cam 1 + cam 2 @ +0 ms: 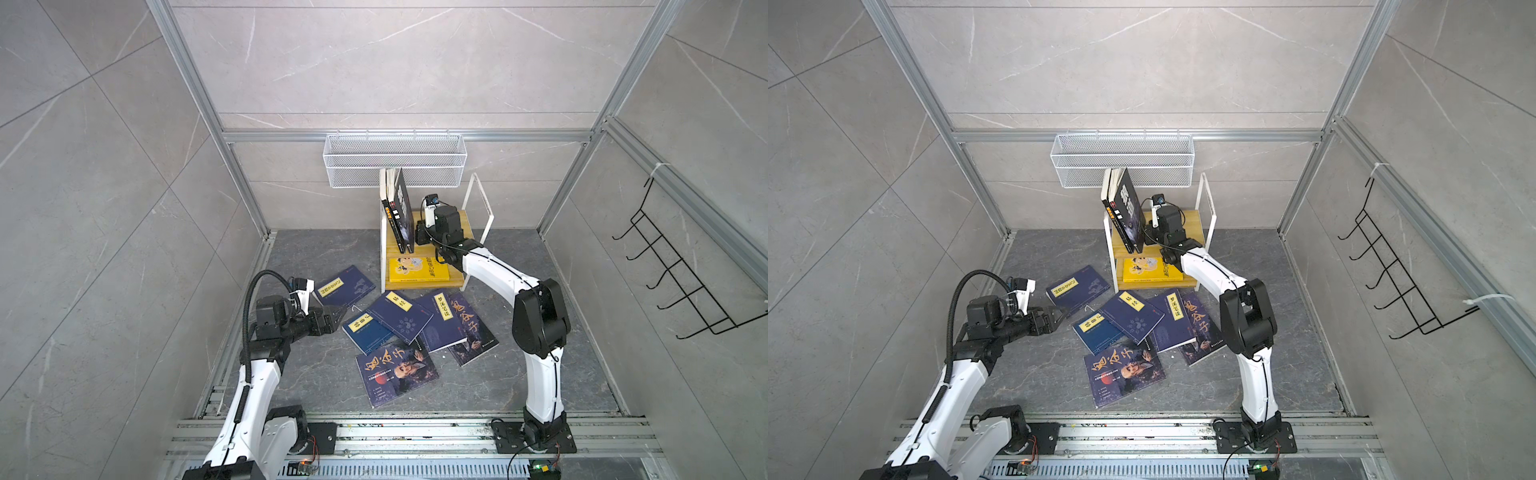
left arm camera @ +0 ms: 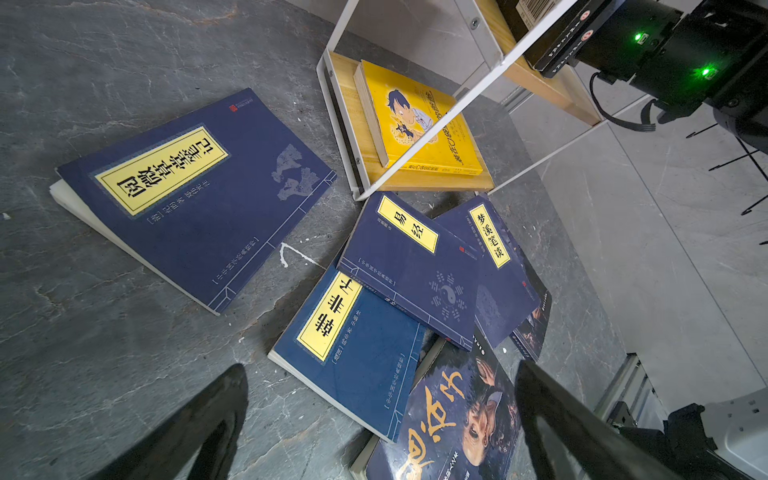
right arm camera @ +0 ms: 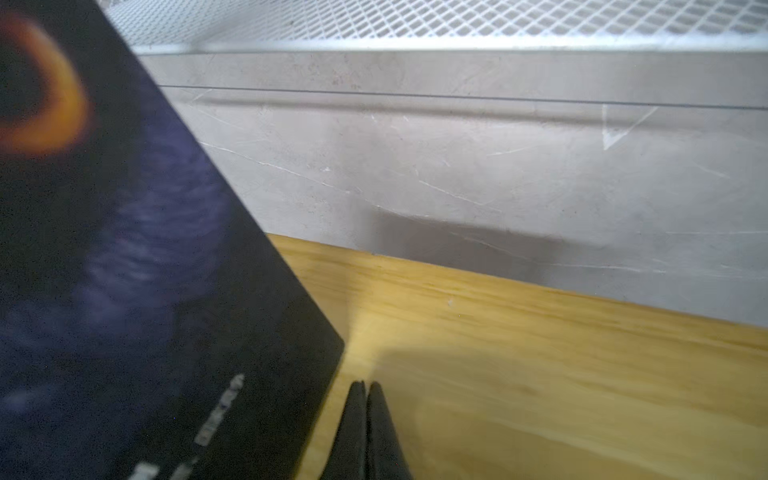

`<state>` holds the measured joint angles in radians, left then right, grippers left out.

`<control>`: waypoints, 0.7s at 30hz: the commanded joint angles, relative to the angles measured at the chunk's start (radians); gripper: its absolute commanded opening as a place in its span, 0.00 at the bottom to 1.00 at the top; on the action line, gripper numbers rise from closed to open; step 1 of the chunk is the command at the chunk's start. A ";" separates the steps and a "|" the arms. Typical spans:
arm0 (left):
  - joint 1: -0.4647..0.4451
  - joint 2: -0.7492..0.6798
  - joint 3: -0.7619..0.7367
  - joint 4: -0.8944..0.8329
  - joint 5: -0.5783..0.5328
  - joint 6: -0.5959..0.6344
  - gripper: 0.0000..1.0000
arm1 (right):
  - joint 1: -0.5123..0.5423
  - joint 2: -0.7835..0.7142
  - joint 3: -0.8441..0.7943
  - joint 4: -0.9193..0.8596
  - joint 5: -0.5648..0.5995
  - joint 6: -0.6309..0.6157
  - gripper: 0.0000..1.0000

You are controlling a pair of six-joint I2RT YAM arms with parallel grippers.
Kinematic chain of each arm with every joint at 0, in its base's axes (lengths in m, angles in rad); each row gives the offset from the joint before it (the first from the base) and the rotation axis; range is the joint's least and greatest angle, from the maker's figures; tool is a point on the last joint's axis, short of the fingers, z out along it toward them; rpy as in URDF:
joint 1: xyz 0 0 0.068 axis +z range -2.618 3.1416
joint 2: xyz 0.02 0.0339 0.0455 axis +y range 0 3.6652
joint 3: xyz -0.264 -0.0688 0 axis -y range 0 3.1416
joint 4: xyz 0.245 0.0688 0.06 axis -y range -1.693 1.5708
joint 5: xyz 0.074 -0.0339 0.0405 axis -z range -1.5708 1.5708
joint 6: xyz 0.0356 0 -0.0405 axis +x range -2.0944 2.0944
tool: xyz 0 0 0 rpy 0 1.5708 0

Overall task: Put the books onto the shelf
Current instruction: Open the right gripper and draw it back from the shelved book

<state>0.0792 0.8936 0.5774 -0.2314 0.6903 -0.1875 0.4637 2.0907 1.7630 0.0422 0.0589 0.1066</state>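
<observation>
Books (image 1: 397,372) lie on the table (image 1: 316,382) before the shelf (image 1: 419,285).

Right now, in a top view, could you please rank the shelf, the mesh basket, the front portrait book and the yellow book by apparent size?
1. shelf (close call: the basket is wider)
2. mesh basket
3. front portrait book
4. yellow book

Perhaps ten books (image 1: 397,320), one shelf (image 1: 415,285), one mesh basket (image 1: 395,160), one hook rack (image 1: 681,261)

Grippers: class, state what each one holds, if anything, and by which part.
Nothing is held. The left gripper hangs open above the floor; the right gripper is shut empty beside the black book on the shelf.
</observation>
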 commanded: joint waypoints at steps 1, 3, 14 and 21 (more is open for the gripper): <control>0.003 -0.012 0.008 0.017 0.019 -0.014 1.00 | 0.027 0.036 0.020 -0.022 -0.011 0.020 0.00; 0.007 -0.007 0.016 0.015 0.017 -0.018 1.00 | 0.032 0.037 0.015 -0.018 -0.002 0.035 0.00; 0.005 -0.013 0.011 0.020 0.001 -0.035 1.00 | 0.039 -0.002 0.008 -0.027 0.024 0.000 0.00; 0.007 0.006 0.019 0.028 -0.044 -0.092 1.00 | 0.039 -0.197 -0.154 -0.007 0.102 -0.027 0.00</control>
<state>0.0811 0.8951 0.5774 -0.2314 0.6716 -0.2375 0.4953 2.0094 1.6642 0.0437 0.1154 0.1028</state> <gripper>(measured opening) 0.998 0.048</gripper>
